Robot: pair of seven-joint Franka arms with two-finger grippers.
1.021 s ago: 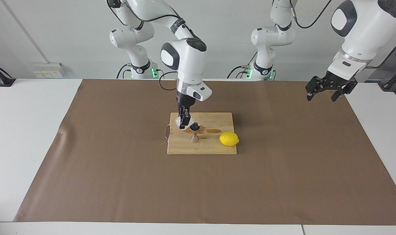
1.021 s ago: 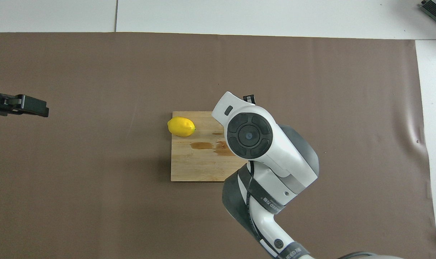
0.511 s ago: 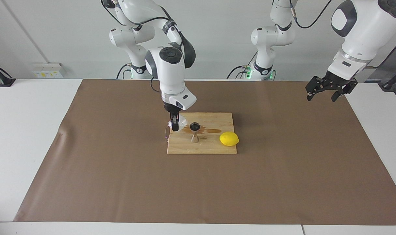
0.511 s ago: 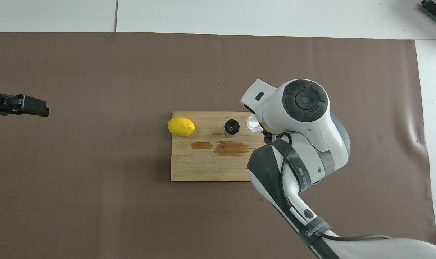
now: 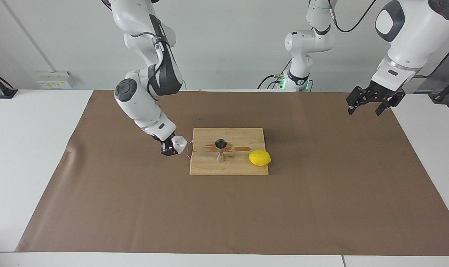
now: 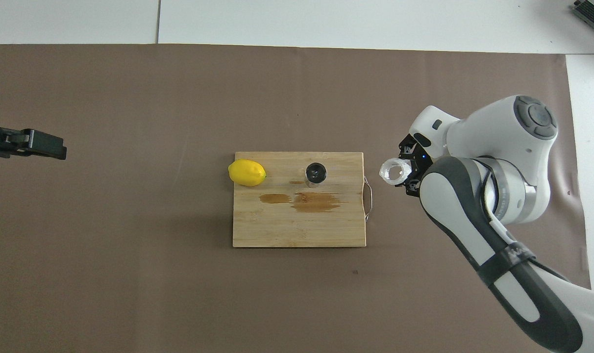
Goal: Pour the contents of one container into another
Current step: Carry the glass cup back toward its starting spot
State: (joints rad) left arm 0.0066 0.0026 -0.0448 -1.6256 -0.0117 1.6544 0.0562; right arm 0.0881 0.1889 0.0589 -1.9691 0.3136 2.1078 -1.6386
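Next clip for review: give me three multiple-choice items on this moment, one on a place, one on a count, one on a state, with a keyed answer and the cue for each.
1. Where does the steel jigger stand?
A. on the wooden cutting board
B. on the brown mat
C. in a gripper

2. How many lemons are in view?
A. none
B. one
C. three

3. What is the right gripper doing?
A. hanging open with nothing in it
B. resting on the lemon
C. shut on the translucent cup

Key:
1 A, the jigger is upright on the board beside the wet stains.
2 B, a single lemon lies at the board's edge.
3 C, its fingers clamp the cup over the mat, off the board; the left gripper waits open.
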